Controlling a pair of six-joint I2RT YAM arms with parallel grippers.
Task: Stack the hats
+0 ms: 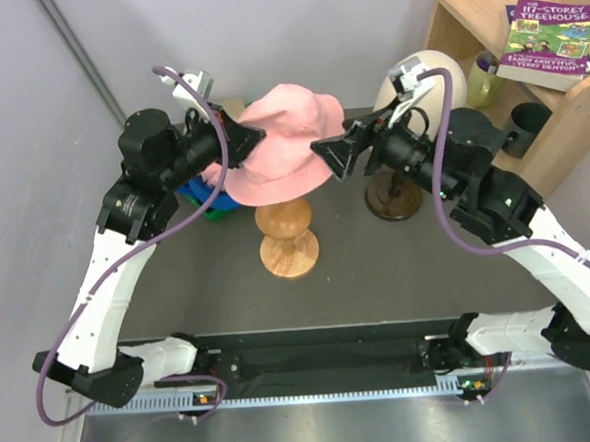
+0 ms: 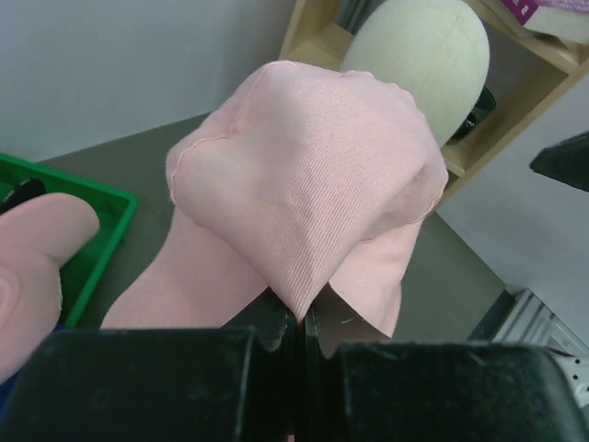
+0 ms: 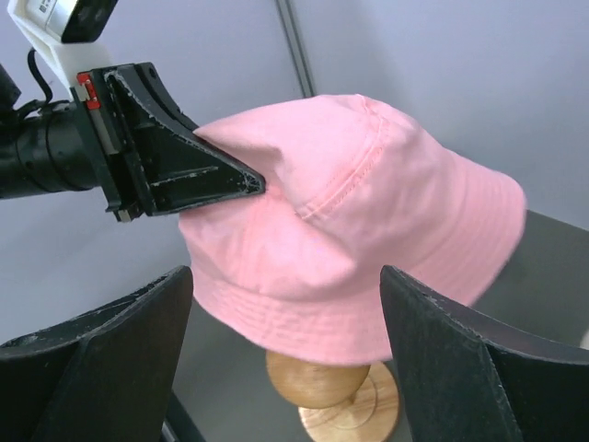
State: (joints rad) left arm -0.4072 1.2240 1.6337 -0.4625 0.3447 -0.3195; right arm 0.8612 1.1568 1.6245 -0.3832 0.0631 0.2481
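If you start at the near edge where both arms are bolted down, you get the dark desk [image 1: 379, 276] first, with a turned wooden stand [image 1: 287, 243] standing on it about mid-way. Right over its round top sits the pink hat [image 1: 285, 141]. It's more of a floppy brimmed thing, and the brim hangs clear above the knob. It's not actually resting on the knob but held above it.

The left tool [image 1: 260, 135] comes in from the left, and its fingers are pressed together on a fold of the crown, so the fabric bunches into a peak there. The right tool [image 1: 327, 159] is just beside the hat's other side, fingers spread wide, not touching anything as far as I can see.

Further back, a cream mannequin head [image 1: 444, 72] is on its own dark base behind the right arm. A green bin [image 2: 101, 207] is off to the left, and a wooden shelf [image 1: 560, 125] with a purple book [image 1: 547, 40] fills the far right corner.
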